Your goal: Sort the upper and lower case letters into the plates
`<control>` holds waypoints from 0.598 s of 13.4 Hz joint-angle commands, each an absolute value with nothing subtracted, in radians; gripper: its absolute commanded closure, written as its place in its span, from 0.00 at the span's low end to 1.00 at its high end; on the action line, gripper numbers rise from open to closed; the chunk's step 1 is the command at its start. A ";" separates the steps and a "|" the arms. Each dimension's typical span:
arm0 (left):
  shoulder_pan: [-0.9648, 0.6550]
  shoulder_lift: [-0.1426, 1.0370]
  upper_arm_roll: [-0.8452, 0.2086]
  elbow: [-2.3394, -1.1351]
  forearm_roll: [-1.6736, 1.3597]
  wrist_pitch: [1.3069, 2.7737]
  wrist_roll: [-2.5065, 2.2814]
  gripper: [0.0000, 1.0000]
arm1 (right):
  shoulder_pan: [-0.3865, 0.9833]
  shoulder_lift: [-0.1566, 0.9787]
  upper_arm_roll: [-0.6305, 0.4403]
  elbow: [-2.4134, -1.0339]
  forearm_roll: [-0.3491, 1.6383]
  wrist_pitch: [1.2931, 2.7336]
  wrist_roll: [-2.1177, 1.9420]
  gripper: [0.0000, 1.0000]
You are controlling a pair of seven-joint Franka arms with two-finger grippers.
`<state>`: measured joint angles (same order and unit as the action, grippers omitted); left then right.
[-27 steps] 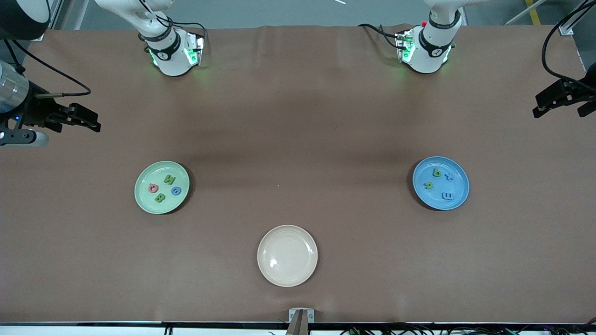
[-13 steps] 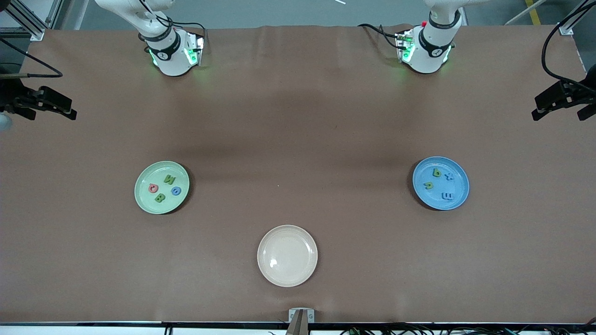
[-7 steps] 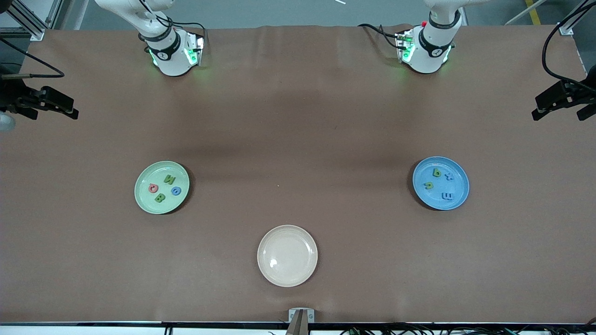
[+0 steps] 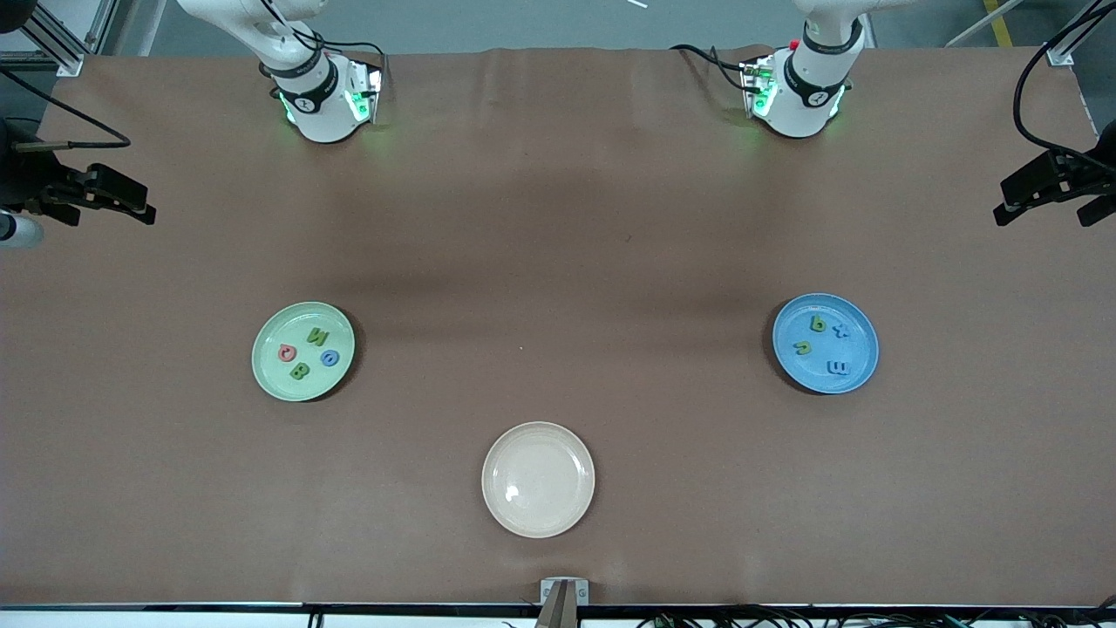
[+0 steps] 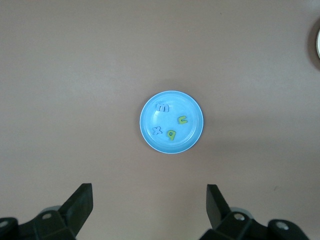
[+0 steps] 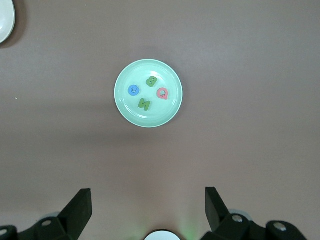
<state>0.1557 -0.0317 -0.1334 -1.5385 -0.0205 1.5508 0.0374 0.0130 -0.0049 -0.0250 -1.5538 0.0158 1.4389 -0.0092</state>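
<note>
Drifting slightly, right pincer (image 4: 144, 212) hangs open; letters unmoved.

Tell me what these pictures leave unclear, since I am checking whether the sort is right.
- The blue letters on the blue plate: too small and low in contrast in the front view; one reads as m and another as x only in the left wrist view.
- The cream plate: cut off by the frame edge in both wrist views.
- Left gripper and right gripper: only the open jaws show, bodies cropped.
</note>
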 commanded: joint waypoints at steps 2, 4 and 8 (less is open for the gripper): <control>0.156 -0.020 -0.133 -1.509 -0.023 1.531 0.041 0.00 | 0.012 -0.017 -0.028 -1.588 0.018 1.454 -0.018 0.00; 0.160 -0.021 -0.133 -1.509 -0.025 1.532 0.043 0.00 | 0.014 -0.018 -0.026 -1.589 0.020 1.457 -0.017 0.00; 0.158 -0.020 -0.132 -1.509 -0.025 1.536 0.040 0.00 | 0.014 -0.028 -0.026 -1.592 0.020 1.474 -0.018 0.00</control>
<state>0.1573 -0.0317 -0.1329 -1.5382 -0.0205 1.5508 0.0374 0.0131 -0.0047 -0.0249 -1.5704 0.0158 1.4571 -0.0092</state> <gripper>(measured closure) 0.000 0.000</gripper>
